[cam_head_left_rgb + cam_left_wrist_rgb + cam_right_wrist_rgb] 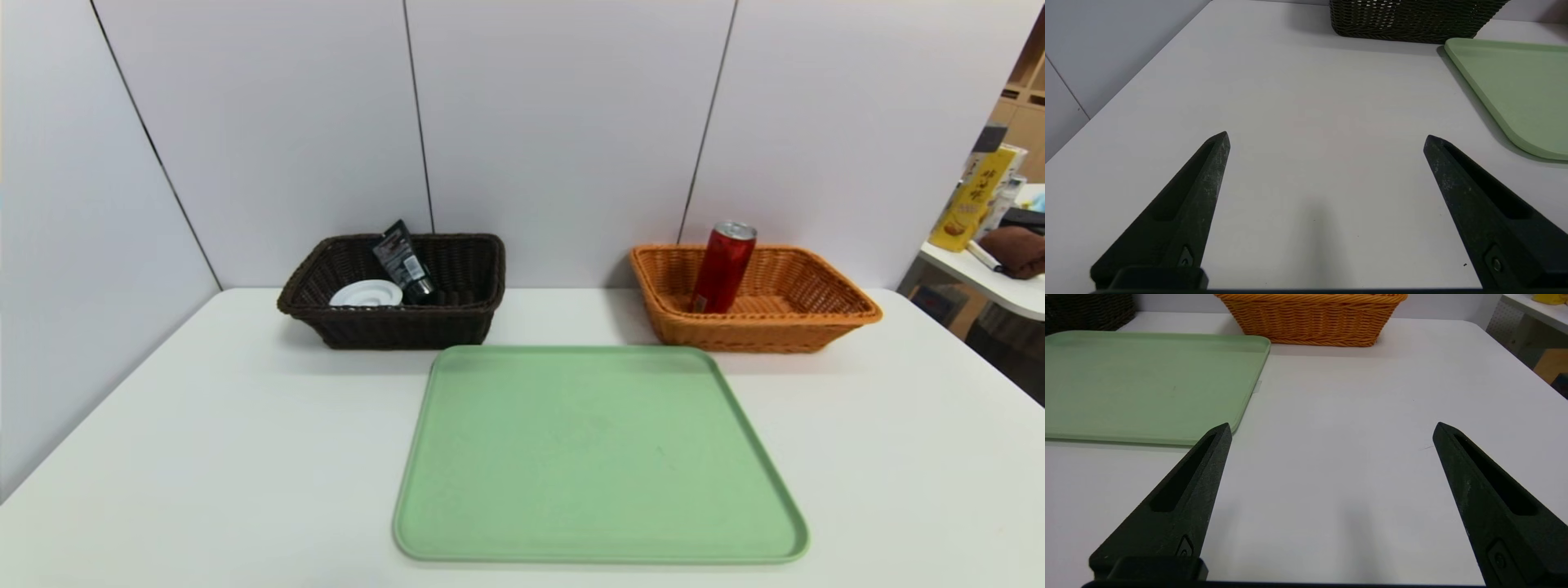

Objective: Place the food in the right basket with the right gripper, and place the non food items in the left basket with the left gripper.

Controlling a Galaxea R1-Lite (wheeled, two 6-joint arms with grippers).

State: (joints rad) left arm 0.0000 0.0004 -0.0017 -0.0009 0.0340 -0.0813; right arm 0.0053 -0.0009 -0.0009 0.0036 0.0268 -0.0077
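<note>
Nearest item: my left claw point(1327, 139), fingers spread wide, gripping nothing, hanging above bare white table point(1306, 122) off the left side of the tray. Matching item: my right claw point(1331, 428), fingers likewise spread wide and gripping nothing, above the table off the right side of the tray. Neither claw shows in the head view. Tray point(596, 457): pale green, rounded corners, lying flat at the middle of the table, nothing on it. Left basket point(392, 322): dark brown wicker, flared sides, behind the tray's left corner and near the back wall point(555, 122). Contents: black tube point(402, 261), leaning upright against the rear of the basket with its cap down; white roll point(366, 294), lying flat just beside the tube on its left. Right basket point(759, 327): orange wicker, flared sides, behind the tray's right corner, well apart from the dark one. Contents: red can point(722, 268), silver top up, tilted and resting toward the basket's left end. Far right, beyond the table's edge: a second surface with a yellow box point(971, 200) and a brown cloth point(1016, 249).
</note>
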